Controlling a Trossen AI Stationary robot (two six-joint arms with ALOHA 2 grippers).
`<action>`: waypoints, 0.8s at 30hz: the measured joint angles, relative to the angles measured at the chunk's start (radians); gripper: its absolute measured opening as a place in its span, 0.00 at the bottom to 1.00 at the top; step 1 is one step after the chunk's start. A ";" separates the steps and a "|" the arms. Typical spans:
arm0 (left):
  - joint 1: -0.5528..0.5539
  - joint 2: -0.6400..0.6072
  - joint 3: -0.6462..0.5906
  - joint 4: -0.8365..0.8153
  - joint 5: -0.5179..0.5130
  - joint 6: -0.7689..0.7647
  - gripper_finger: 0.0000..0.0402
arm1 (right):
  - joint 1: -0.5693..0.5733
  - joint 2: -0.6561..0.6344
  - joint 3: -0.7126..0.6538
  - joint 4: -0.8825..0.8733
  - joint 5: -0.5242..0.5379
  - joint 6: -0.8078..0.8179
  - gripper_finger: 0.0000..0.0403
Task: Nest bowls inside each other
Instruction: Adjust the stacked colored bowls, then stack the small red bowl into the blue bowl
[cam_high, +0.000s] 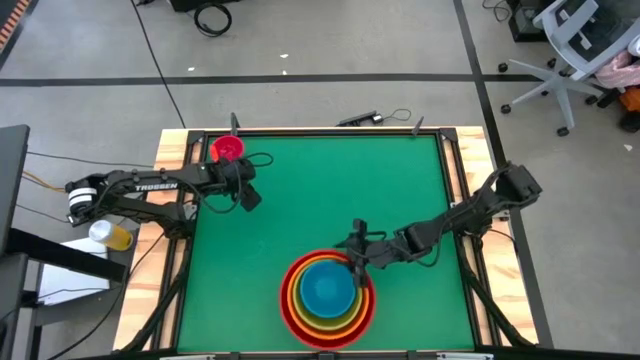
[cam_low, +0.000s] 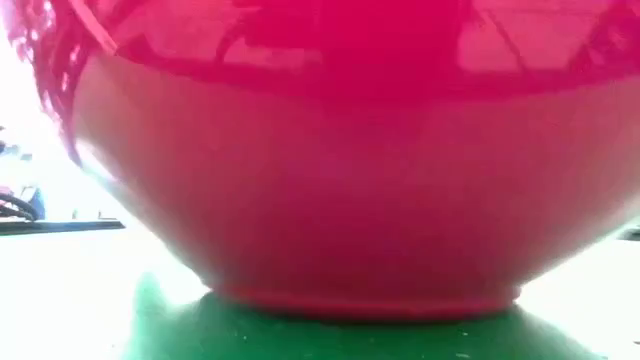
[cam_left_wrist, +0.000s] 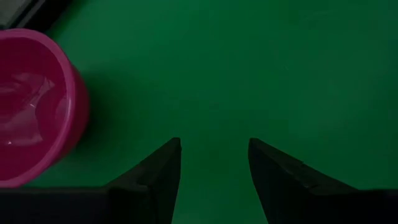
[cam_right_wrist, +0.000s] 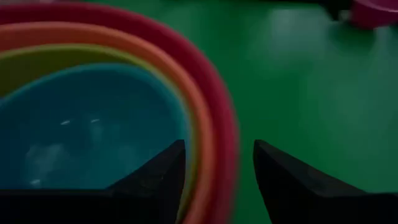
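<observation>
Four nested bowls (cam_high: 328, 292) fill the low view, hiding both empty grippers' spread fingers (cam_left_wrist: 163, 171) there.

- The large round red plastic bowl (cam_low: 330, 180) is glossy and smooth; its wall mirrors the surroundings in the low view.
- The orange plastic bowl (cam_right_wrist: 124, 43), yellow-green plastic bowl (cam_right_wrist: 37, 65) and blue plastic bowl (cam_right_wrist: 87, 130) look smooth, the blue one showing small bright highlights.
- The small round pink plastic bowl (cam_left_wrist: 34, 106) is shiny, with pale reflections inside.
- The green table cover (cam_left_wrist: 261, 68) looks matt and even.
- The pale wooden table frame (cam_high: 172, 150) looks unpainted.
- The dark gripper fingers (cam_left_wrist: 155, 177) look matt.
</observation>
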 joint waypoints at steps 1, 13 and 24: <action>0.006 0.000 0.000 -0.001 0.000 0.001 0.47 | -0.003 -0.008 0.000 -0.005 0.010 -0.004 0.48; 0.165 0.000 0.000 0.015 -0.202 0.068 0.46 | -0.006 -0.174 0.000 -0.043 0.152 -0.040 0.48; 0.412 0.013 0.000 0.108 0.020 0.235 0.33 | -0.017 -0.189 0.000 -0.049 0.129 -0.026 0.48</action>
